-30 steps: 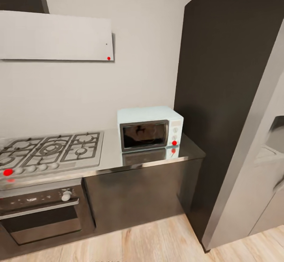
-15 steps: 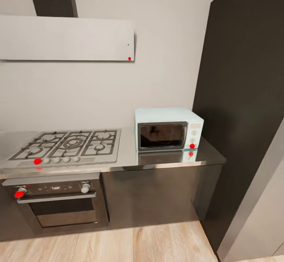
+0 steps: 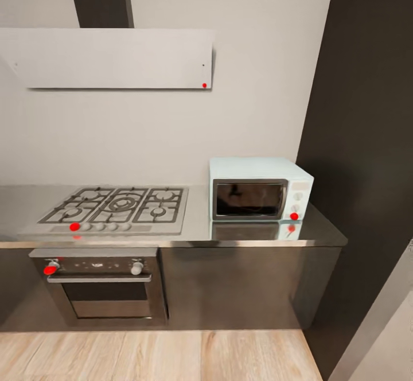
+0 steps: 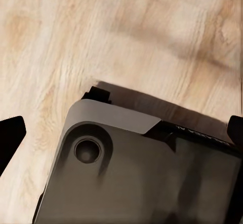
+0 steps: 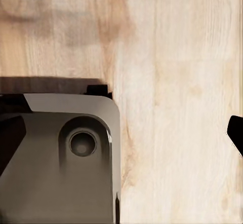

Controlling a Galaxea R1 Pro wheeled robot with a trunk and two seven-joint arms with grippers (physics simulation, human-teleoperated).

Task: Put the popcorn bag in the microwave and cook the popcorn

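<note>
The whole head view has slid rightward over the last second, so the camera has swung left and now faces the kitchen run squarely, a sign the robot is still positioning; no sack is visible on the countertop [image 3: 198, 220]. Left to right: one hood [image 3: 109, 58]; one gas hob [image 3: 117, 206] above one black oven [image 3: 103, 289]; one microwave [image 3: 259, 189], door closed. Both wrist views look down at the wooden floor [image 4: 152, 26] with fingertips wide apart, holding nothing.

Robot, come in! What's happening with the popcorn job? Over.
Both grippers open, empty, over wood floor. Microwave ahead on countertop, door closed. Popcorn bag not spotted.
</note>
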